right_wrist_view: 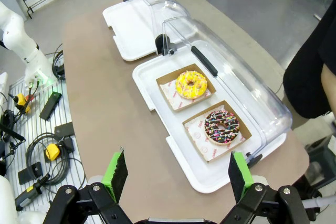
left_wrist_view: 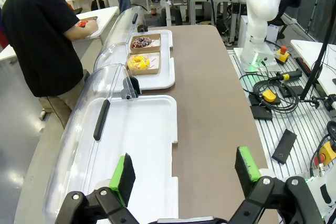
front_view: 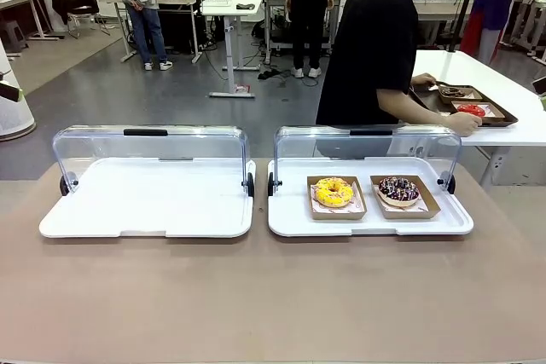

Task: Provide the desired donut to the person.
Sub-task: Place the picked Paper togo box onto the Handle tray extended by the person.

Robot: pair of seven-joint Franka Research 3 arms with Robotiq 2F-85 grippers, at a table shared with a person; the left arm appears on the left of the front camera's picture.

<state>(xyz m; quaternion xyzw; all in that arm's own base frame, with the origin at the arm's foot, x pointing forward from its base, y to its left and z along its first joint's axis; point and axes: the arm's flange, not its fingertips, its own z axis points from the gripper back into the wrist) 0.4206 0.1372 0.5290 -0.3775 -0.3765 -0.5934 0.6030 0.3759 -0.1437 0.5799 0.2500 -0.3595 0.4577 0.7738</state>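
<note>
Both donuts sit in the right tray [right_wrist_view: 157, 85], the chocolate donut [right_wrist_view: 221, 127] at 12 o'clock just ahead of the right pincer [right_wrist_view: 178, 170], which is nearer than the left pincer [left_wrist_view: 185, 173]; both pincers stand apart and empty.

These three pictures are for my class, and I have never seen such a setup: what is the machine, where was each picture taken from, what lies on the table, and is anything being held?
The machine is two robot arms at a brown table. The front view looks across the table from between the arms. The other two come from cameras on the wrists, looking along the left gripper and right gripper; both have jaws wide open, holding nothing. On the table lie two white trays with raised clear lids: the left tray is bare, the right tray holds a yellow donut and a chocolate sprinkled donut, each in a cardboard dish. The person beyond is turned to another table.
</note>
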